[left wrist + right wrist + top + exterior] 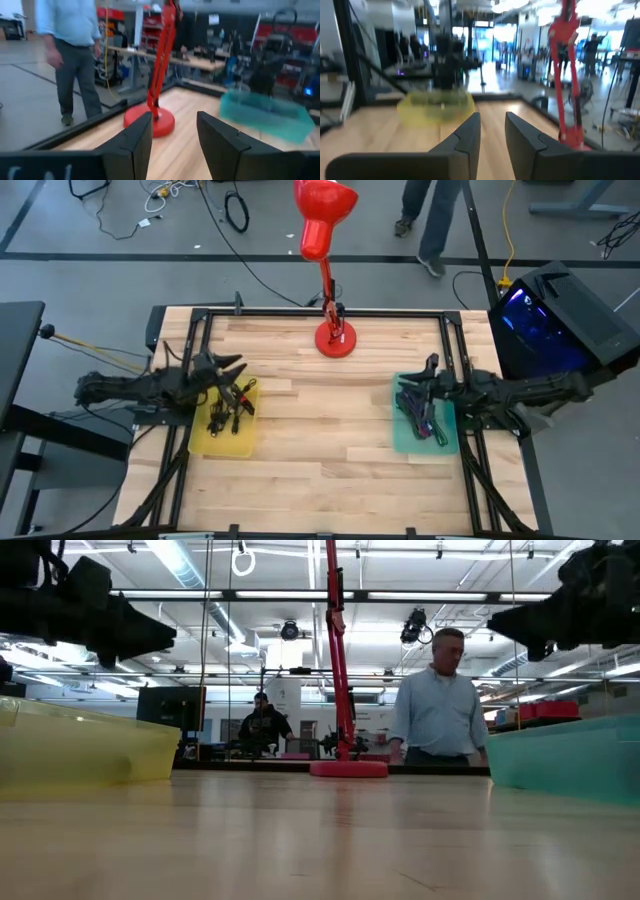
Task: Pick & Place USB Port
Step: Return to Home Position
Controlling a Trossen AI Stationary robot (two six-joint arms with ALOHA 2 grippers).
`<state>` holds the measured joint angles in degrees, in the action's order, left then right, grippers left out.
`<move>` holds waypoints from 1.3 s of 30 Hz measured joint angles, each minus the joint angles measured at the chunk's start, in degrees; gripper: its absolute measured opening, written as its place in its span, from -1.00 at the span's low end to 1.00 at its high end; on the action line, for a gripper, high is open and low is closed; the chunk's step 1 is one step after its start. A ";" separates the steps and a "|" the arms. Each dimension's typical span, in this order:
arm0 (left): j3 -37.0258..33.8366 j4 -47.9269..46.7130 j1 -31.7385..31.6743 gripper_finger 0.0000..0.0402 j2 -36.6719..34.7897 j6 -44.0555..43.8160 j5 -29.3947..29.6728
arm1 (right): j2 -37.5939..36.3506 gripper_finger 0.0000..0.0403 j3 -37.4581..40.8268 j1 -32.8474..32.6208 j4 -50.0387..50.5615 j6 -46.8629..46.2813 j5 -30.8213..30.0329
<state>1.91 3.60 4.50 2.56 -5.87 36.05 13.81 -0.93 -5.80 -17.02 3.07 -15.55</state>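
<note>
Wood of the table (330, 450) shows no loose cable in the high view, so my worry is the retreat home rather than the sorting. The biggest hazard is the bins: the yellow bin (238, 448) on the left and the blue bin (402, 442) on the right each sit right under an arm, and a dip on the way back could clip a wall and shove the bin. The red lamp (334, 338) stands at the far edge between them, well apart from both arms, so I judge it a small threat. A person (437, 700) stands beyond the table; reaching in would be the other danger.

The left gripper (174, 116) hangs raised above the yellow bin, roughly level and pointing toward the table's middle, jaws spread with nothing between them. The right gripper (492, 115) mirrors it above the blue bin, jaws likewise parted and empty.

Black cables (225, 412) lie in the yellow bin and blue cables (422, 420) in the blue one; should a loop poke above a rim, a low finger could snag it
</note>
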 joint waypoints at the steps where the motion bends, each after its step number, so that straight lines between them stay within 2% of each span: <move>1: 0.00 -0.02 -0.44 -0.20 -1.12 0.00 -0.01 | -1.60 -0.55 0.00 0.00 0.01 0.00 0.00; 10: -1.34 1.39 -6.49 -0.20 -2.51 -0.34 -0.13 | -13.86 -0.55 -0.01 2.17 -0.32 -0.01 -0.02; 14: -1.33 1.29 -10.24 -0.20 -2.50 -1.42 0.21 | -13.80 -0.55 0.02 3.76 -3.78 0.00 -0.07; 27: -1.38 1.95 -14.74 -0.20 -2.28 -1.44 0.13 | -13.41 -0.55 0.00 3.48 -2.03 0.00 -0.20; 39: -1.40 2.03 -15.99 -0.20 -2.30 -1.44 0.09 | -13.43 -0.55 0.00 3.48 -2.21 0.00 -0.42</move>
<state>0.51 5.63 -11.49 0.25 -7.31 36.14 0.38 -0.93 -2.33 -19.22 3.07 -15.97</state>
